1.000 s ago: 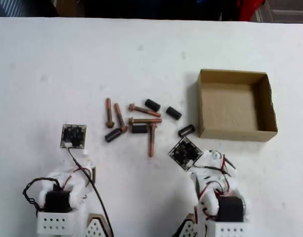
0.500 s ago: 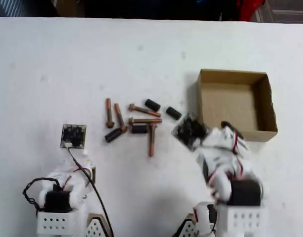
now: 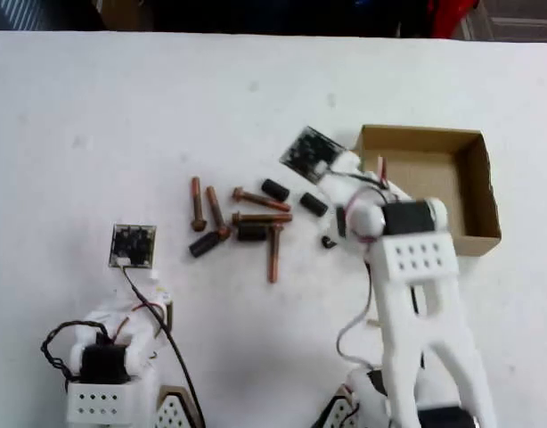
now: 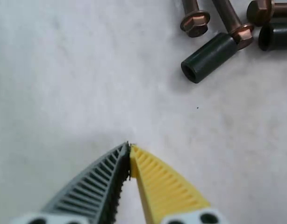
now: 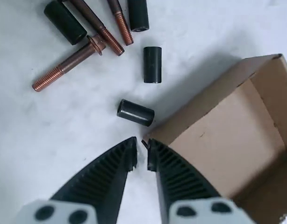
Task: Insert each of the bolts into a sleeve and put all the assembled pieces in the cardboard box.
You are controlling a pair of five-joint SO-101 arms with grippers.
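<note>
In the last second my right arm has swung up from its folded rest by the near edge and out over the middle of the white desk [image 3: 122, 116]. My right end effector [image 5: 141, 151] now hangs above the corner of the open brown cardboard box [image 3: 434, 174] that faces the pile. It is just beside the short black cylindrical sleeve [image 5: 135, 112] lying closest to that box. Its jaws are barely ajar, a thin slit with nothing in it. My left end effector [image 4: 129, 148] has not stirred: it sits pinched fully closed and empty over bare desk towards the near left corner. Nothing on the desk has shifted, so I judge this to be only the opening reach; no bolt is in a sleeve yet and the box holds nothing. I count five copper-coloured hex-head threaded bolts [image 3: 260, 217] lying loose around the middle of the desk. There are five black sleeves [image 3: 275, 189] among and beside them, one half hidden under my right arm in the high view. There is one box, towards the right edge.
</note>
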